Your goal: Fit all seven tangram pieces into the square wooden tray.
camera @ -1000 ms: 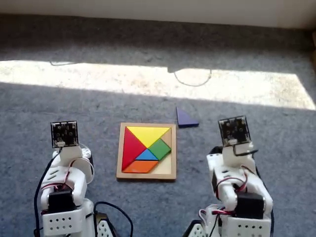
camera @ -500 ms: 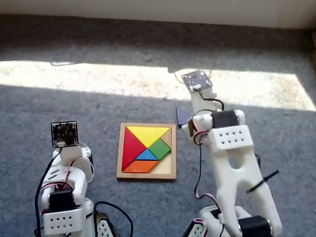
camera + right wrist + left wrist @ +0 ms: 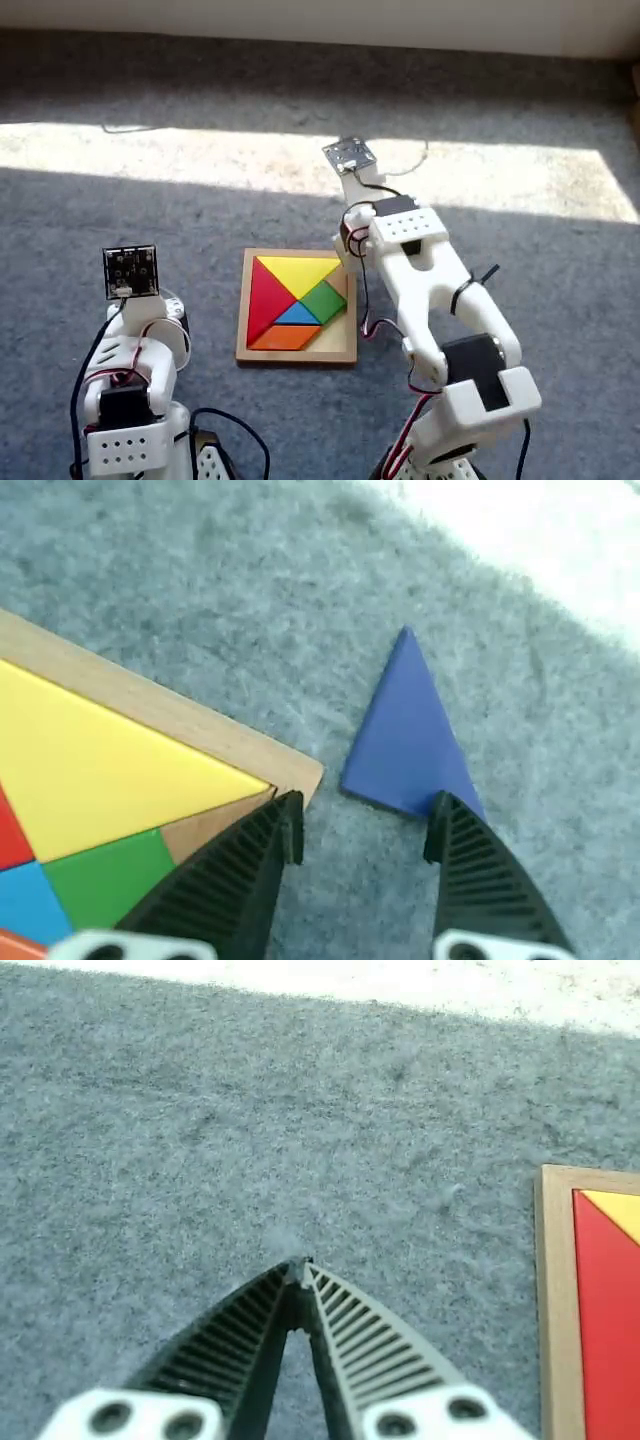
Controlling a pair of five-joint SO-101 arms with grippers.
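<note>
Five tray (image 3: 296, 355) pieces (image 3: 292, 274), one loose triangle (image 3: 405, 730)

Both arms are made of white moulded shells around black servo blocks. The left arm (image 3: 130, 400) has a white plate dotted with rows of small round holes, thin red wires (image 3: 100, 378) looped along its side, and a thicker black cable (image 3: 237, 428) at its base. The right arm (image 3: 430, 280) has the same dotted plate, a black servo (image 3: 478, 364) near its lower joint, and red and black wires along its links. Each wrist carries a small square dark board (image 3: 130, 270). The left gripper (image 3: 303, 1265) and the right gripper (image 3: 365, 818) have black, ribbed, tapering fingers on white mounts with dark screw holes.
</note>
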